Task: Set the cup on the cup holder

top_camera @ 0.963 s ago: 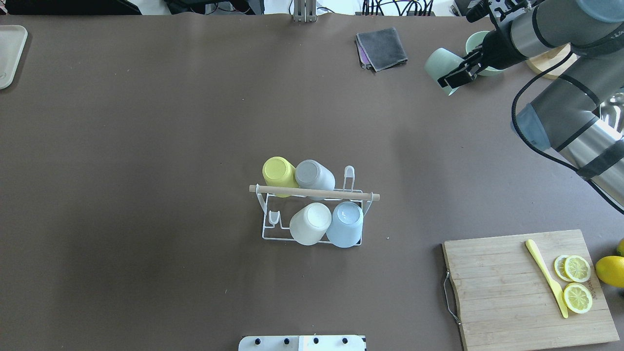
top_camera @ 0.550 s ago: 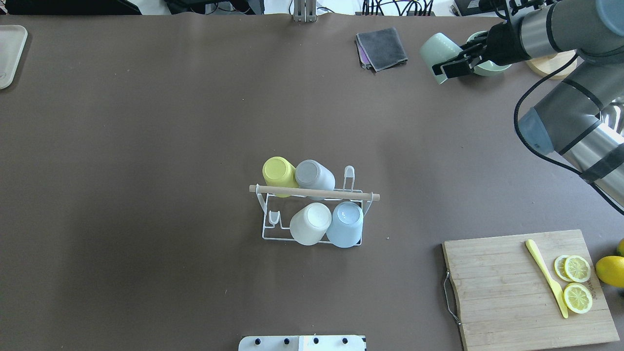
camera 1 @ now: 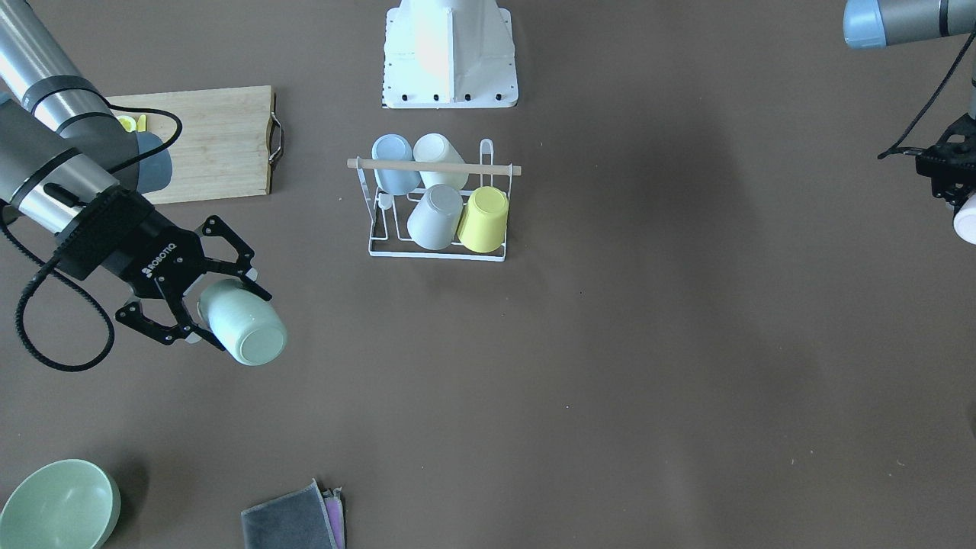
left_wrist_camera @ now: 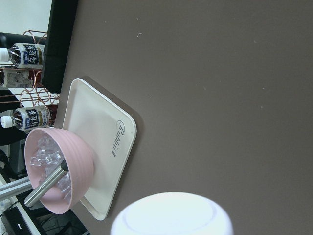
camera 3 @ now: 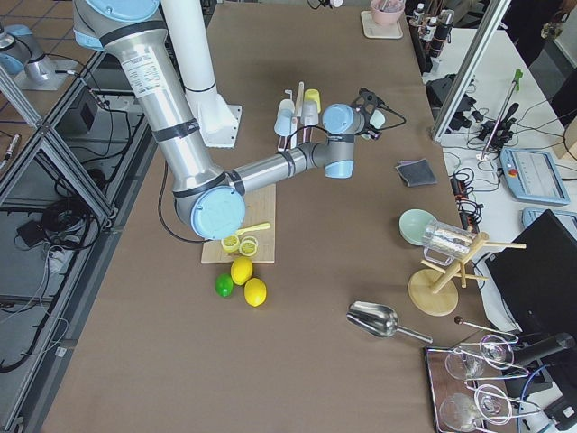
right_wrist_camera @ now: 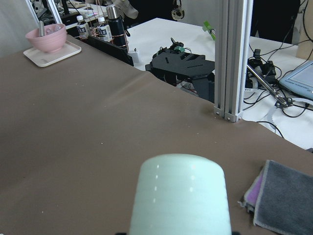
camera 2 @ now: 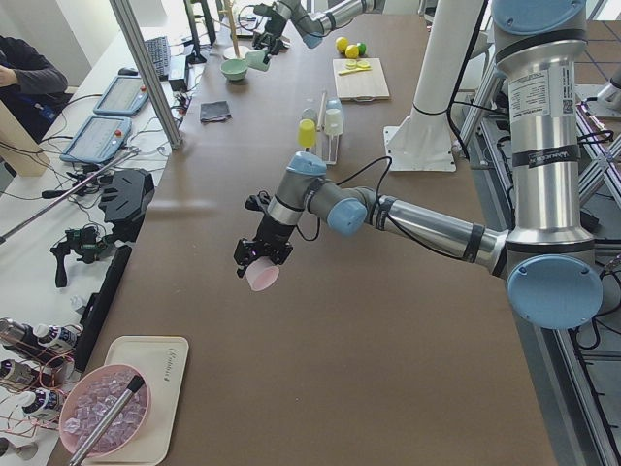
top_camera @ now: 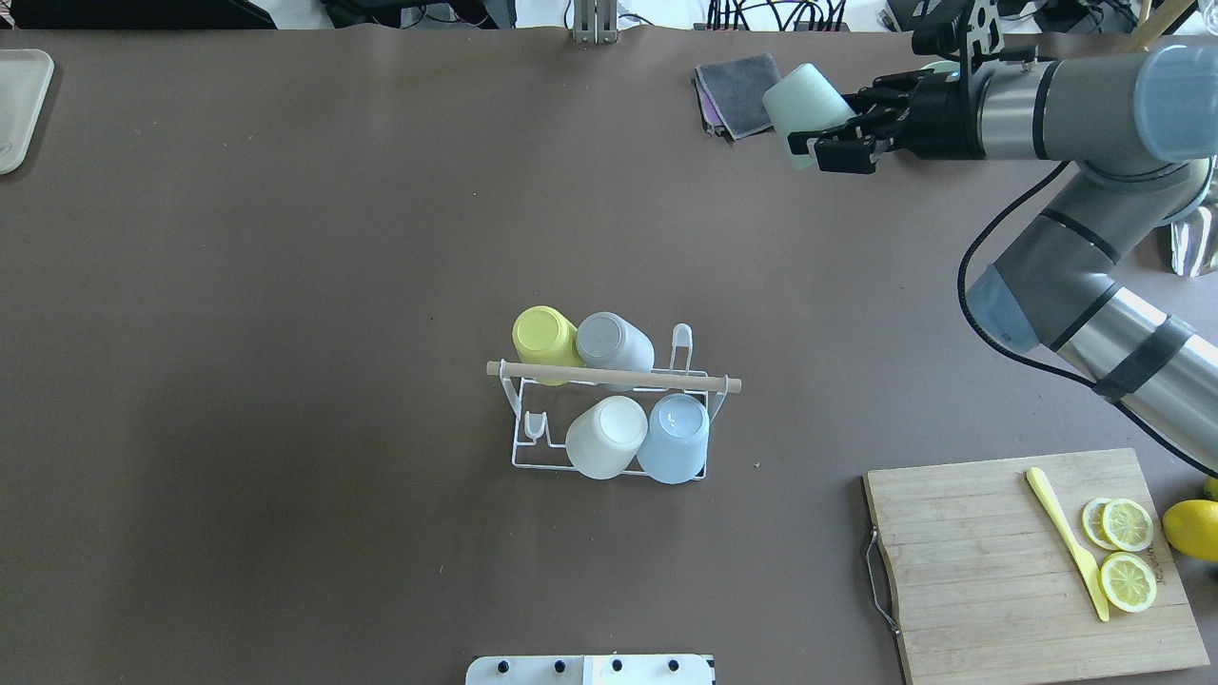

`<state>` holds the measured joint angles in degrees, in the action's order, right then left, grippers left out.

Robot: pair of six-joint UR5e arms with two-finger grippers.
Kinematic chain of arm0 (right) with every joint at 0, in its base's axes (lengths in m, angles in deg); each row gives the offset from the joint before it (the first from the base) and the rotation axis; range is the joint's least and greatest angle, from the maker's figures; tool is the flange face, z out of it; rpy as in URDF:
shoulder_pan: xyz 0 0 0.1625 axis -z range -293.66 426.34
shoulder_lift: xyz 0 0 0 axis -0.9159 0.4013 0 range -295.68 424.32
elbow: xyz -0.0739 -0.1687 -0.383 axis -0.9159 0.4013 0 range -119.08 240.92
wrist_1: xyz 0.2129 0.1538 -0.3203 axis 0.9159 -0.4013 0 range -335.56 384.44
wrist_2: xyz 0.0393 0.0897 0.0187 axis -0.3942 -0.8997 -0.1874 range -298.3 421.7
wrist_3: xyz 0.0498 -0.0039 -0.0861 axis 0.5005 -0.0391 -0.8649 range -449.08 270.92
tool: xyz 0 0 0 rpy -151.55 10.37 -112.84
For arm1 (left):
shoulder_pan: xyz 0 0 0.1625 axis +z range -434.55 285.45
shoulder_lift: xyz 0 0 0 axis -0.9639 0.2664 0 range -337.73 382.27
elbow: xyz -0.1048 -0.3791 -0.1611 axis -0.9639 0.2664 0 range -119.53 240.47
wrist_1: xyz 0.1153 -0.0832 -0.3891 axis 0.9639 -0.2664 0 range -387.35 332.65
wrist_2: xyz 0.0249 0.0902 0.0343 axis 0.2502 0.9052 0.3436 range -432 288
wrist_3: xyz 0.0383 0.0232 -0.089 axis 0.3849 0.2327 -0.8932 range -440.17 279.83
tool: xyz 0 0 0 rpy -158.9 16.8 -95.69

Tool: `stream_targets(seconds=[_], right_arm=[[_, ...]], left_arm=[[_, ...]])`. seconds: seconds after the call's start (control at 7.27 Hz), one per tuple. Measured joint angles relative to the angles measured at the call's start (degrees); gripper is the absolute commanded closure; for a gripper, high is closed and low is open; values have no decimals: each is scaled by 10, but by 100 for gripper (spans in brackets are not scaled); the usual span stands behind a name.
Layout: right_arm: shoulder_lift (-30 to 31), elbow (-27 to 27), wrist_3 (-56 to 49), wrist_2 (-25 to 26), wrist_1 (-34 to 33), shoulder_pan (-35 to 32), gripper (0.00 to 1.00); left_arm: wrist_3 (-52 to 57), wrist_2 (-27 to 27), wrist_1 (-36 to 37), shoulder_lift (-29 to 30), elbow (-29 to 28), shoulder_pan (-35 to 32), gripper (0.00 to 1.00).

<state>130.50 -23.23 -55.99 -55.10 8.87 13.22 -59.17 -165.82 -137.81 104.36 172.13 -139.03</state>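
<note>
While the right pincer (camera 1: 200,303) pinches a green cup (camera 1: 242,333) (airborne), the left pincer (camera 2: 260,263) grips a pink cup (camera 2: 262,278).

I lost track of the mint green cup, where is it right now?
The mint green cup is held in the right hand, at the top, right of centre, of the overhead view, beside the folded grey cloth and well away from the cup holder.
</note>
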Motion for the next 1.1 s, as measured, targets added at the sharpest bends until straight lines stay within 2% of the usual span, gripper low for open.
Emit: stream_targets(seconds=[0.14, 0.55, 0.83, 1.1], right_arm=[[-2, 5, 0, 1, 24, 14, 63], [-11, 18, -4, -16, 105, 47, 63], [-27, 27, -24, -18, 130, 70, 65], [-37, 31, -65, -16, 143, 78, 65]], left_arm=[[-16, -23, -33, 0, -7, 0, 49], [-78, -141, -184, 1, -32, 2, 49], [-121, -234, -310, 2, -52, 6, 49], [-176, -285, -438, 2, -64, 34, 49]])
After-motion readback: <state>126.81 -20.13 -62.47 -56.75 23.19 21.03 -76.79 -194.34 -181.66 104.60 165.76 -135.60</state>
